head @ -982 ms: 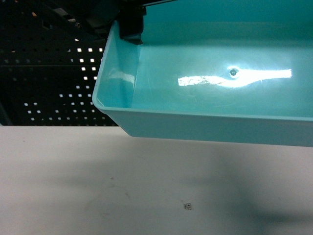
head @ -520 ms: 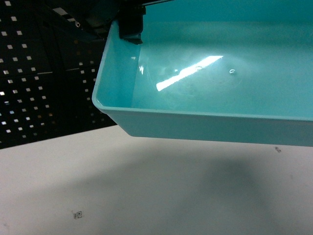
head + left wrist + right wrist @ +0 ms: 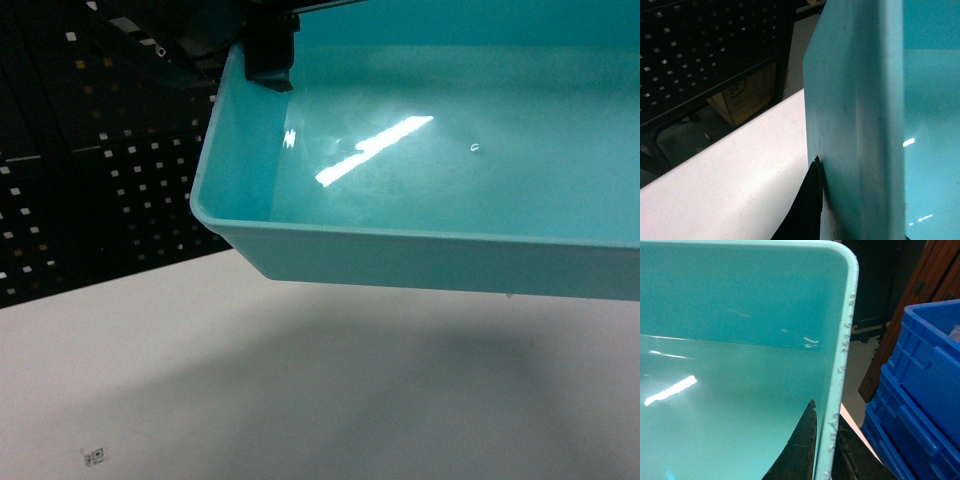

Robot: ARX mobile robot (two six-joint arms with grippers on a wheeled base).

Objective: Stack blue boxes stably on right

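Tub (image 3: 440,170) aloft over the white table (image 3: 250,390), its left wall pinched by my left gripper (image 3: 268,62) and its right wall by my right gripper (image 3: 824,450); the background has swung since a second ago, carrying it toward the blue crates (image 3: 920,405) at right.

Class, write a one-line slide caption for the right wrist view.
Right gripper pinching the turquoise tub's rim beside stacked dark-blue crates.

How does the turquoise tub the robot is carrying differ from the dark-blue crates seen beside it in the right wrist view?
The turquoise tub is pale, with smooth glossy walls; the dark-blue crates are deep blue with ribbed, stepped sides. The tub is held up over the white table, a hand finger on each side of its rim; the crates sit stacked, untouched. Both are open-topped rectangular plastic containers.
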